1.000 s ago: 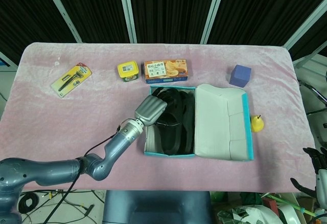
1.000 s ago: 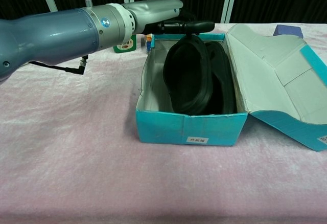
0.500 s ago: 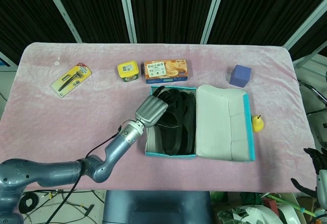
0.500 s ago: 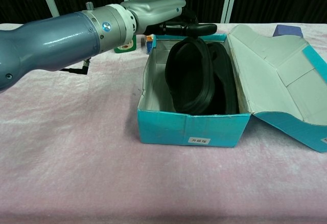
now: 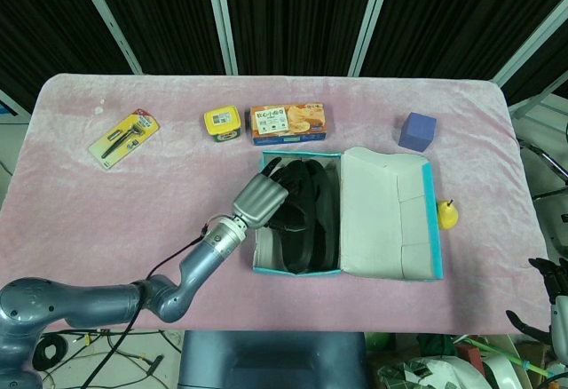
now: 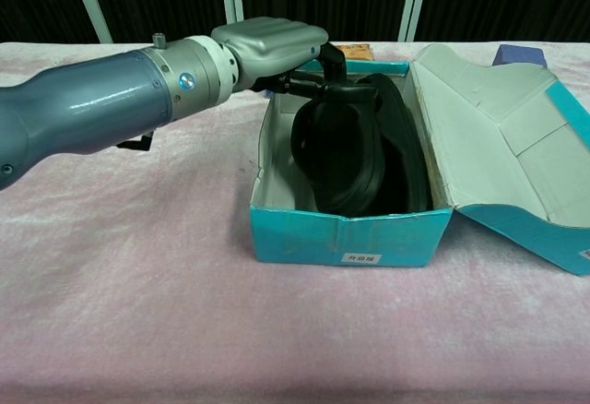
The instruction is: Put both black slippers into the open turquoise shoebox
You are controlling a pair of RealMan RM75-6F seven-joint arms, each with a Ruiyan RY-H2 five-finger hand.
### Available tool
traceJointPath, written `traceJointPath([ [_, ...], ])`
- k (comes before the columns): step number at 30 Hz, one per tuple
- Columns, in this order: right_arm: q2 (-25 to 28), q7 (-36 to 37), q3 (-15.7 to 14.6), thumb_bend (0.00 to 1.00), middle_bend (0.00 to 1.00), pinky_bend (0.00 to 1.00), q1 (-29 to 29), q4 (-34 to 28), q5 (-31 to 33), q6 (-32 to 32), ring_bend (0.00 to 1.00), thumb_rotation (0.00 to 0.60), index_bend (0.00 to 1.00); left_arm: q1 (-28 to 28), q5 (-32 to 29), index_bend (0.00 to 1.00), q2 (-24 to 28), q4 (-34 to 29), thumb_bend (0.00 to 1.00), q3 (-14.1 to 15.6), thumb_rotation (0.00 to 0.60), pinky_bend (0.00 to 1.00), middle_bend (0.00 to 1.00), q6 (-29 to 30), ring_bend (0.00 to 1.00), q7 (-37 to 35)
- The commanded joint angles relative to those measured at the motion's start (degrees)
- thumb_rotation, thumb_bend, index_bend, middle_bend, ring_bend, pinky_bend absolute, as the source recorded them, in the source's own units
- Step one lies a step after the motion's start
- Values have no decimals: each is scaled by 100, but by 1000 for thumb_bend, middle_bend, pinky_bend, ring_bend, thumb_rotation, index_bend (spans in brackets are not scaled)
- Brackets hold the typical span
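Note:
The turquoise shoebox (image 5: 297,268) (image 6: 350,239) lies open at mid-table, its lid (image 5: 387,211) (image 6: 498,127) folded out to the right. Both black slippers (image 5: 311,216) (image 6: 355,150) are inside; the nearer one stands tilted on its side. My left hand (image 5: 261,201) (image 6: 275,42) reaches over the box's left wall. Its dark fingers (image 6: 343,90) are spread and bent down onto that slipper's upper rim, touching it; I see no closed grip. My right hand (image 5: 550,305) hangs off the table's front right corner, fingers apart and empty.
Along the back stand an orange cracker box (image 5: 287,123), a small green tub with a yellow lid and a carded razor pack (image 5: 124,138). A blue cube (image 5: 417,130) sits at back right. A small yellow toy (image 5: 446,216) lies just right of the lid.
My left hand has drawn back toward the box's near end and its fingers have bent down from flat onto the tilted slipper. The box has shifted slightly. The right hand is unmoved.

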Motion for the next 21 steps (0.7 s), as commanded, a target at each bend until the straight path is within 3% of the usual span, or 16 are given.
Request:
traceJointPath([
  [1, 0, -11, 0, 11, 171, 200, 8, -2, -11, -5, 66, 600, 207, 64, 20, 365, -11, 55, 0, 63, 0, 53, 327, 51, 140, 56],
  [7, 6, -36, 3, 11, 171, 200, 11, -27, -15, -4, 67, 600, 207, 116, -20, 360, -56, 191, 0, 120, 0, 53, 319, 47, 140, 199],
  [12, 9, -44, -1, 12, 171, 200, 4, -37, -15, 0, 67, 600, 207, 140, -87, 302, -79, 159, 0, -6, 0, 52, 304, 128, 140, 193],
  [21, 14, -44, 5, 12, 171, 200, 0, -56, -33, 27, 67, 600, 207, 256, 554, 261, 19, -262, 0, -223, 0, 53, 283, 692, 140, -239],
])
